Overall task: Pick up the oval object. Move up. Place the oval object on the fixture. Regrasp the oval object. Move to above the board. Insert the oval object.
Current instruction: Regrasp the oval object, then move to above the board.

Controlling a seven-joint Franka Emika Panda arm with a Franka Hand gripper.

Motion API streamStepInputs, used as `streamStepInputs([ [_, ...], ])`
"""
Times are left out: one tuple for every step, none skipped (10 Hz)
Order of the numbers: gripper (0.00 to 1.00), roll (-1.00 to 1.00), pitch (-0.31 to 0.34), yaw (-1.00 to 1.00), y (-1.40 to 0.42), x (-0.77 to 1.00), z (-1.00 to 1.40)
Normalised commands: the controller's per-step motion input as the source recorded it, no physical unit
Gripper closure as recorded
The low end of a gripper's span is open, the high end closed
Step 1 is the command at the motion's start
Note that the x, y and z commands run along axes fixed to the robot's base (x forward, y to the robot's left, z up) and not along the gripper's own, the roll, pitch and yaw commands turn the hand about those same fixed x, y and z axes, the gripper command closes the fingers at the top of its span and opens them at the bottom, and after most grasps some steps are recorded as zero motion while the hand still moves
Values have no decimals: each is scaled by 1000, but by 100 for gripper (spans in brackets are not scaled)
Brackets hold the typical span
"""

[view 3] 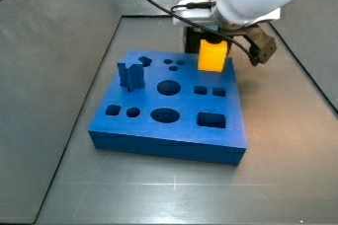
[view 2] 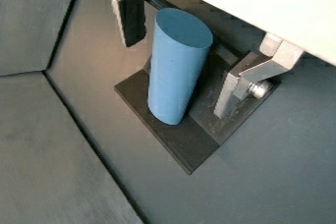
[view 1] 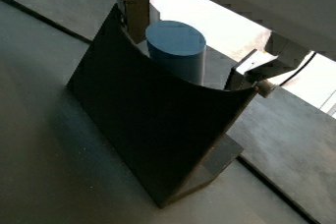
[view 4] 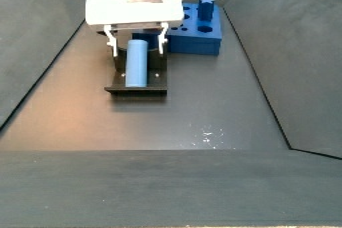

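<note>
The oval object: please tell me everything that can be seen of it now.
The oval object is a smooth, pale blue peg with an oval end face; it looks like matte plastic. In both wrist views it stands between the fingers of the gripper, over the dark fixture. In a side view it leans at a slant in the fixture, beside the board. The pads do not press on it.

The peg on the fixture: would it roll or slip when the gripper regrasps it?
The peg looks smooth and rounded, so it may slip between the pads. It leans at a slant in the fixture, which probably stops it from rolling. It looks rigid, so it is unlikely to flex. The gripper straddles it, fingers seemingly apart from it.
</note>
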Motion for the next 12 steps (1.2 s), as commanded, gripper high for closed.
streamStepInputs([
  [0,44,12,-40,-4,11,-190],
  [0,44,12,-28,-2,13,-189],
  [0,44,12,-24,-2,13,-188],
  [0,45,13,-17,-1,13,-187],
  [0,45,13,-13,-1,13,-186],
  [100,0,0,0,0,0,0],
  [100,-145,-101,108,172,54,1000],
  [100,-150,-97,92,170,50,1000],
  [100,-138,-93,42,161,40,1000],
  [100,-119,-97,19,155,37,1000],
  [100,-92,-77,-30,145,29,1000],
  [100,-84,-66,-45,141,26,1000],
])
